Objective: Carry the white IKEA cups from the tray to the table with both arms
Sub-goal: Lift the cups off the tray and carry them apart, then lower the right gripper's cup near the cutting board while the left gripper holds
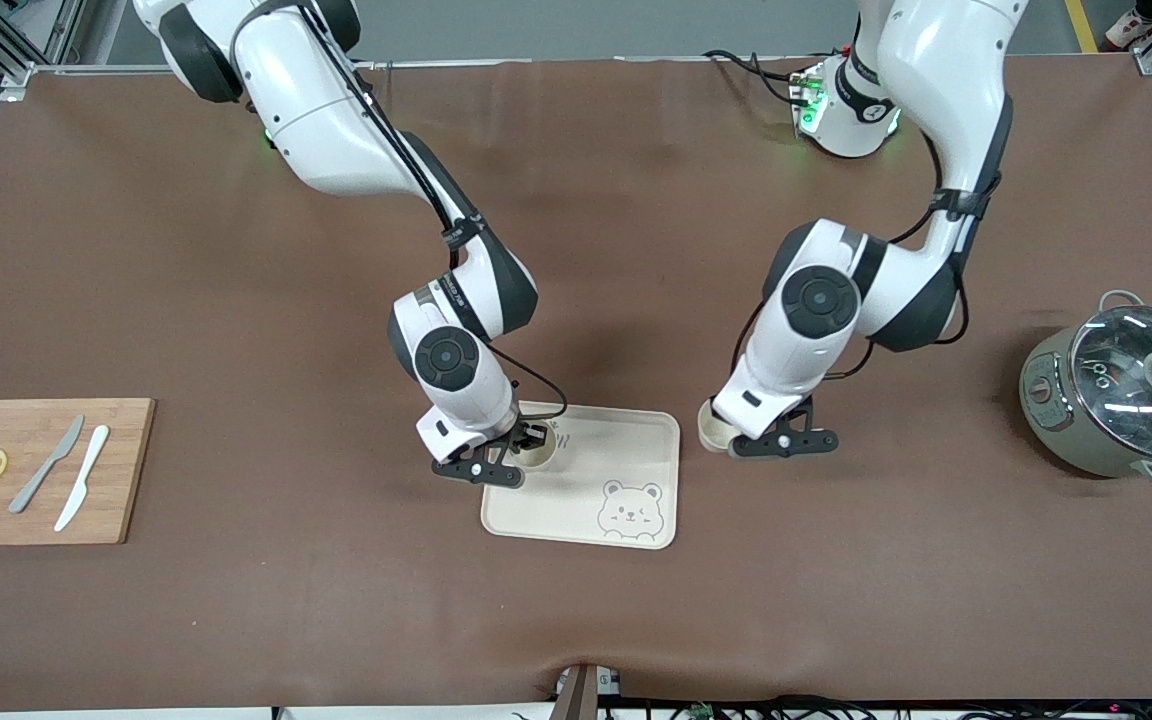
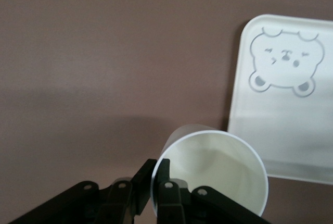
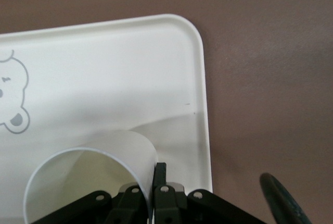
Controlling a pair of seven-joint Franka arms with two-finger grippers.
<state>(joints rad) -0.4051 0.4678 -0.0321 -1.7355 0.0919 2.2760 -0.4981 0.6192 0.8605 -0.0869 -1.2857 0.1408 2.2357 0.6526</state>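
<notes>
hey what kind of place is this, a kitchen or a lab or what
Most likely a robotics lab staged as a kitchen: two robot arms are bolted to a brown-covered table framed in aluminium. Kitchen props sit around it: a bear-printed tray, a lidded pot and a cutting board.

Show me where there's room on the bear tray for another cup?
The tray is bare around the printed bear and along its edge toward the left arm. Its corner under the right claw is crowded: that claw grips a cup there. The left claw holds the other cup beside the tray.
</notes>
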